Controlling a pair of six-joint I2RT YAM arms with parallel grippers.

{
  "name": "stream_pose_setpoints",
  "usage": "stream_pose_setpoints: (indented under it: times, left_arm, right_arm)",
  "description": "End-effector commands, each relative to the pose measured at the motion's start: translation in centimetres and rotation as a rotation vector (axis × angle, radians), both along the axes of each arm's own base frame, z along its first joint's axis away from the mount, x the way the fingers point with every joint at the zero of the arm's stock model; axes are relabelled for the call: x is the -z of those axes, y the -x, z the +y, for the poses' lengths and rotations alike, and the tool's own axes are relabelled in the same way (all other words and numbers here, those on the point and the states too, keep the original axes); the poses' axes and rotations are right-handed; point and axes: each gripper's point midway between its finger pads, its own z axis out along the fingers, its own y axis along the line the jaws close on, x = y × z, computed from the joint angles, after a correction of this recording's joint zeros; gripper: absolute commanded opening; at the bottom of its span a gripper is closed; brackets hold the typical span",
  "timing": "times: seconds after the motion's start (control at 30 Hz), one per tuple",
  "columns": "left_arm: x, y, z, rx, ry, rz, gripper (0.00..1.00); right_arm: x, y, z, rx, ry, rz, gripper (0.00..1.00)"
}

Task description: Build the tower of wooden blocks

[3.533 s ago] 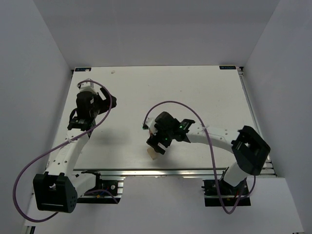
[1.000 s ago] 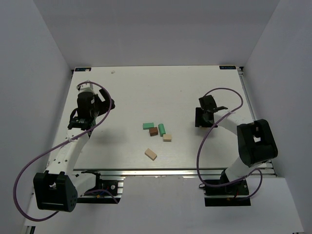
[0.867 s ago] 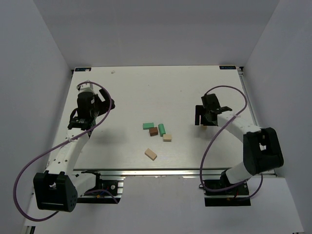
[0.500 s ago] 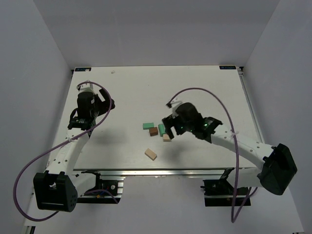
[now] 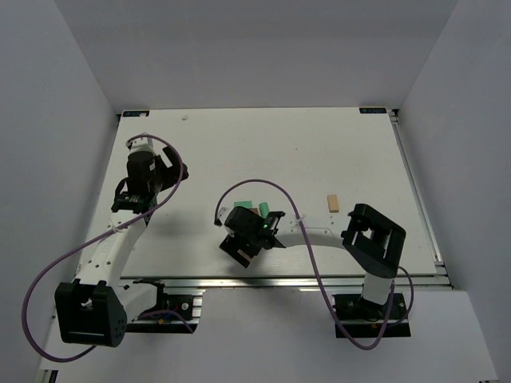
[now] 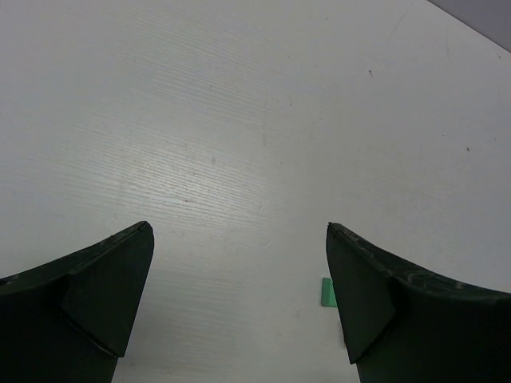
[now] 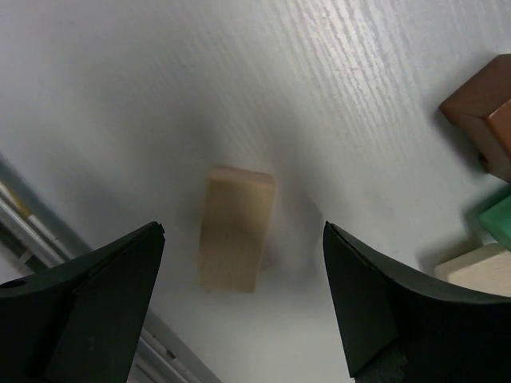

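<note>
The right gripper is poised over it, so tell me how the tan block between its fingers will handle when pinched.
The tan block looks like solid, crisp-edged wood, so probably stiff. It is narrower than the open right gripper, so likely light. Lying flat on the smooth table, it should not roll, but may slide if one finger touches first.

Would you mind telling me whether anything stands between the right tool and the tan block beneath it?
Nothing visible does: the tan block lies below the open right tool, and the brown block sits well aside.
</note>
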Motion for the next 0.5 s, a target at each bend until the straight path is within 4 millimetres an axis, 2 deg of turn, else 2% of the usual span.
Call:
stream_pose_setpoints:
  times: [0.0,0.17,0.2,0.23,0.27,0.3,0.4,0.43,0.47]
  left_arm:
    - [-0.1,0.1,0.3,-0.014,-0.006,-0.005,0.98]
    - [-0.1,0.2,0.3,-0.014,-0.007,-0.006,0.98]
    - [-0.2,0.1,0.4,-0.017,-0.007,-0.008,0.98]
    - [-0.1,0.1,0.4,-0.017,-0.008,-0.005,0.98]
    - [-0.1,0.2,0.4,-0.018,-0.009,-0.007,0.98]
    - [-0.1,0.2,0.5,-0.021,-0.01,-0.005,0.98]
    - [-0.1,0.2,0.5,-0.024,-0.011,-0.004,0.98]
    - [-0.1,0.2,0.5,-0.024,-0.011,-0.005,0.98]
    - [-0.1,0.2,0.5,-0.024,-0.01,-0.004,0.98]
  right_arm:
    - [-1.0,-1.6,1.1,0.063,-0.013,-0.053,0.84]
    - [0.7,-0.8,0.8,0.071,0.009,-0.009,0.67]
    - [0.9,-0.8,0.8,0.079,0.012,-0.003,0.56]
    - [1.2,-0.7,0.6,0.081,0.022,0.004,0.5]
    - [1.4,-0.6,0.4,0.087,0.036,0.01,0.35]
    - [1.4,-0.5,0.3,0.092,0.037,0.015,0.28]
    - [0.0,-0.7,0.5,0.108,0.004,-0.002,0.09]
    - [-0.7,-1.0,0.4,0.116,-0.005,-0.021,0.08]
    - [-2.4,-1.5,0.4,0.13,-0.035,-0.052,0.07]
